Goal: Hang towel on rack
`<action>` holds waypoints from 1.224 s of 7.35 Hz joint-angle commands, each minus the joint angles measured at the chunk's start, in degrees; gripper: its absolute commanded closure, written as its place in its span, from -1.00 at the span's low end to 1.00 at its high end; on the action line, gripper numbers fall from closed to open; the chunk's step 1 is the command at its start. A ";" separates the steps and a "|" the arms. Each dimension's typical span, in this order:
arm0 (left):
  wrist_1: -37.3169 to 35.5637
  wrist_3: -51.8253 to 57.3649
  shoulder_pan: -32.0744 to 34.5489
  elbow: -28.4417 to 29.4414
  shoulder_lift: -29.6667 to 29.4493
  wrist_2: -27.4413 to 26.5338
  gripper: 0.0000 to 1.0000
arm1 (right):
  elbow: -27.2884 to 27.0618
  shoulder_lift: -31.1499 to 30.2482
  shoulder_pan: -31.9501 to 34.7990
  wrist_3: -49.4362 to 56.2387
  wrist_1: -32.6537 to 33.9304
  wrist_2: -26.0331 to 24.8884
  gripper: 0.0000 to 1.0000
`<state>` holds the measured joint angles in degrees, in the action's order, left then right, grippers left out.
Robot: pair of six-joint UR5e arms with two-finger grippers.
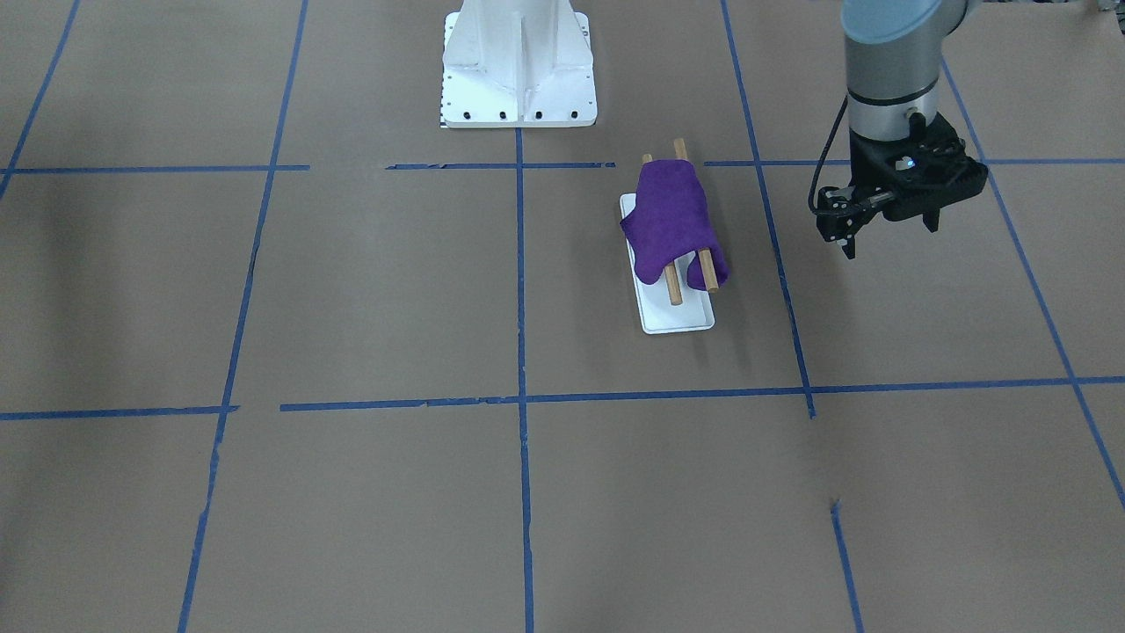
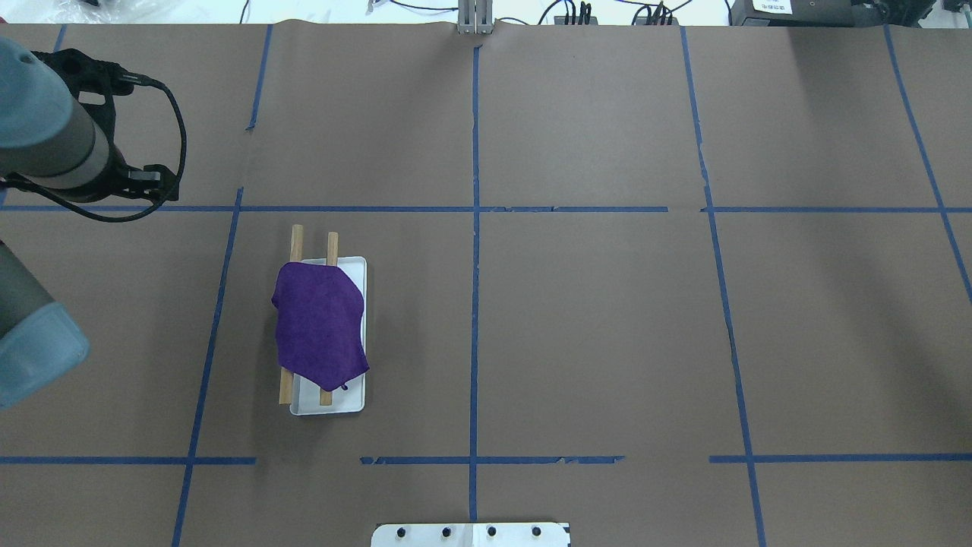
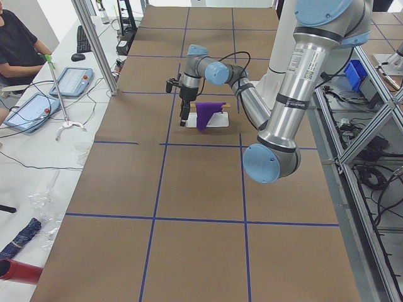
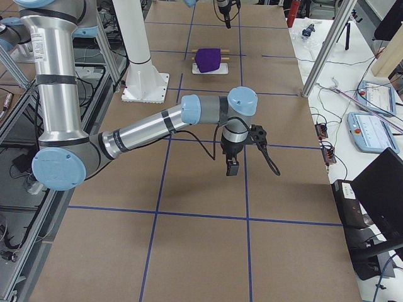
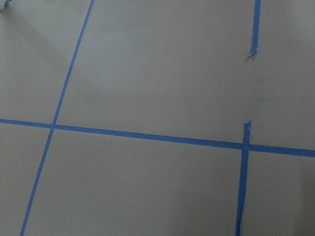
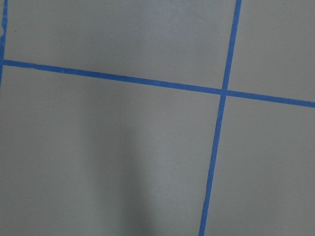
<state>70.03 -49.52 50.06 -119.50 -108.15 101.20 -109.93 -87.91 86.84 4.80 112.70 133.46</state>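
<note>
Overhead exterior showed the towel (image 2: 319, 327) draped across both rods of the rack (image 2: 358, 272) on the tabletop (image 2: 607, 319). The left claw (image 1: 892, 224) hung well apart, and it was fully open. Retreating upward seemed safest, clear of the dangling corners.

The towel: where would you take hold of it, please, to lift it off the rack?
Probably pinch the towel where it spans the gap between the two rods, coming straight down from above; draped over both, it is unsupported there, so a fold can gather.

Brown table (image 2: 592, 342) gridded with blue tape (image 2: 474, 304); cluttered white bench (image 3: 63, 170) alongside
</note>
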 commanded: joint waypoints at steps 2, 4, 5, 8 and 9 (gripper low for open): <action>8.69 18.34 12.46 5.84 3.28 12.85 -1.00 | 12.31 -3.92 4.03 0.04 -16.54 3.38 -1.00; 10.91 30.48 20.82 12.42 5.05 17.17 -1.00 | 17.19 -4.20 4.65 -0.31 -21.99 3.82 -1.00; 12.31 35.75 24.26 15.06 6.36 19.19 -1.00 | 17.11 -4.55 4.74 -0.31 -22.08 3.82 -1.00; 12.32 54.64 37.17 24.98 9.70 24.56 -1.00 | 16.50 -4.46 4.74 -0.40 -22.08 4.17 -1.00; 12.32 58.27 39.30 26.06 10.93 24.57 -1.00 | 16.41 -4.46 4.74 -0.40 -22.08 5.13 -1.00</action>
<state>82.36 2.92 85.61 -96.18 -98.63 125.03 -93.33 -92.35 91.58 4.43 90.63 137.77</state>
